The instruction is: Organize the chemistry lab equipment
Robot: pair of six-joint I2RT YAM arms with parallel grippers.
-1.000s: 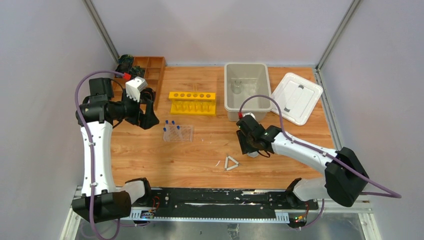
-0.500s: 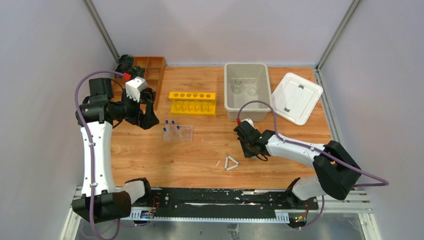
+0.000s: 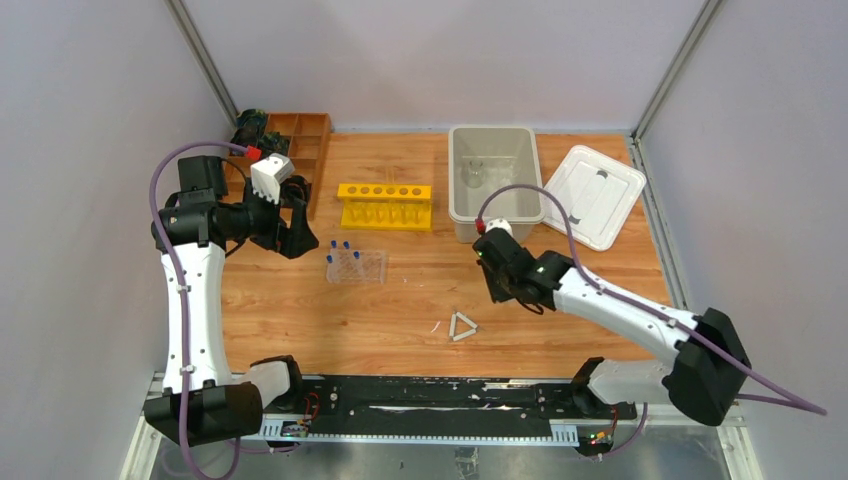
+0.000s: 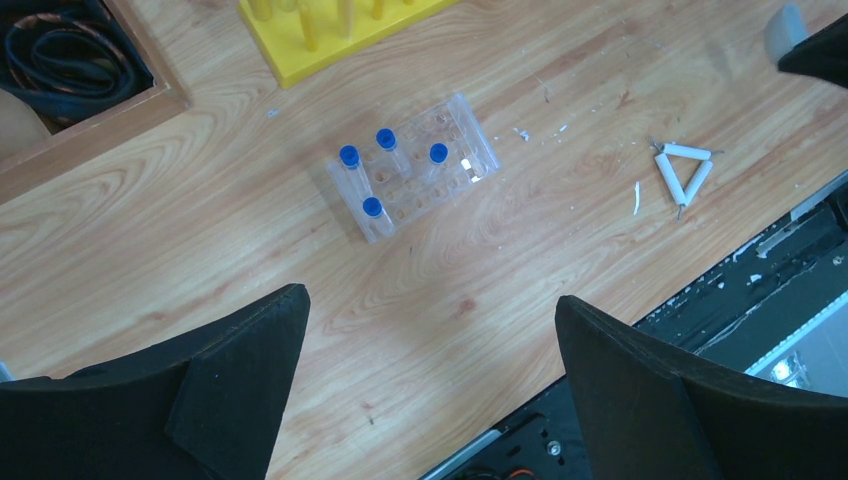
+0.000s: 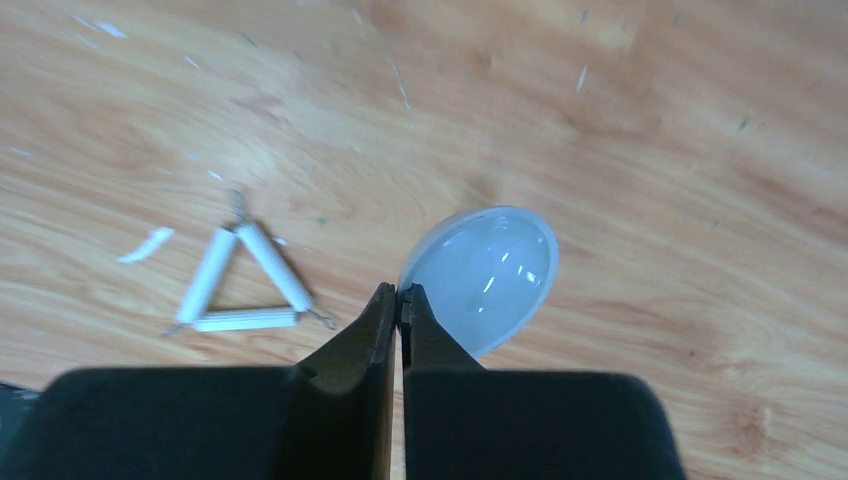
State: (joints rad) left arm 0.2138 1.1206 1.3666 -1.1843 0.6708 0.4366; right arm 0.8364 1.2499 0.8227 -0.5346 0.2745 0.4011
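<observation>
The table [image 3: 300,320] is of light, scratched wood with some white chips near the small white triangle [image 5: 245,290], and plain grey walls [image 3: 440,60] close it in. The right gripper [image 5: 400,292] is clenched on the rim of the white round dish [image 5: 485,275], smooth and shiny, tilted just beside the triangle. The left gripper [image 4: 430,297] is spread wide, grasping nothing; the clear tube rack [image 4: 415,170] with blue-capped tubes [image 4: 385,140] lies between it and the triangle.

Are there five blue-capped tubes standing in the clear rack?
No, the clear rack holds only four blue-capped tubes.
</observation>
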